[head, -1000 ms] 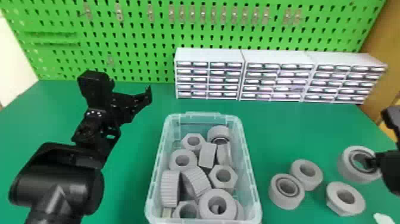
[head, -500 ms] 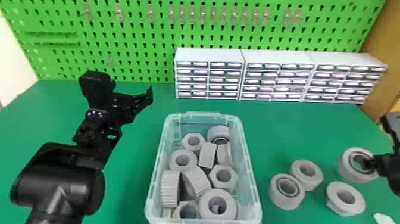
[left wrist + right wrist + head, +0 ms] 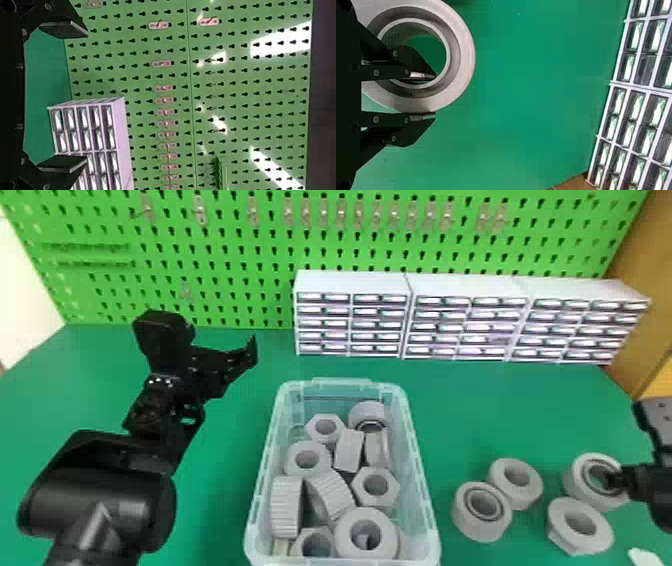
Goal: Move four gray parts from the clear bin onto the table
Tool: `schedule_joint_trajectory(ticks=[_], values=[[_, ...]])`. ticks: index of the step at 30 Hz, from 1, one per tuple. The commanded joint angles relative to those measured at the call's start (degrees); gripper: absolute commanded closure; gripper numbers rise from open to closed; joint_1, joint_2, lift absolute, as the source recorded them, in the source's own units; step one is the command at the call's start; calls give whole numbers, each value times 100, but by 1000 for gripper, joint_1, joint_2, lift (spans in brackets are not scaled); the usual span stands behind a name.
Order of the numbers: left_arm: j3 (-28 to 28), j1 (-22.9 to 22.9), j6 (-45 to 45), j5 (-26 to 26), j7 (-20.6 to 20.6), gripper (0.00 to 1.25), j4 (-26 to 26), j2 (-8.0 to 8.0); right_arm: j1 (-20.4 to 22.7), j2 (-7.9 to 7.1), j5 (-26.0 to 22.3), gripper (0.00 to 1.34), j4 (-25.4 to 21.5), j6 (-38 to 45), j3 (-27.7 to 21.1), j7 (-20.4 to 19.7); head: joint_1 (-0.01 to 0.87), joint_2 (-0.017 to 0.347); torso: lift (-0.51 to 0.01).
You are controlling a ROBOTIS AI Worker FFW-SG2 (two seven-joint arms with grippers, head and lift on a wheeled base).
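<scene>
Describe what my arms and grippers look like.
The left arm is black, with a smooth, rounded housing low down and small white dots near the wrist. The left gripper is black with flat, angular fingers. The right gripper is black too, with round fasteners along its fingers and pale, shiny strips near the fingertips.

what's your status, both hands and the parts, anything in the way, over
Left hand open, left of clear bin. Right hand at a ring-shaped part, grip unclear. Three gray parts close by, may crowd it.
</scene>
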Motion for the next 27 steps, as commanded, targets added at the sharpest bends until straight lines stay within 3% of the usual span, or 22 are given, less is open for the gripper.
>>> schedule_joint_trajectory(ticks=[1,19,27], values=[[-8,0,0,0,0,163,0,0,-15,0,0,1082,134,-46,13,-19,678,34,-50],[-8,-9,0,0,0,163,0,0,-32,26,-70,1076,319,-107,137,-98,678,34,-50],[-17,-9,0,0,0,163,0,0,-32,9,-97,835,328,-151,163,-107,678,34,-50]])
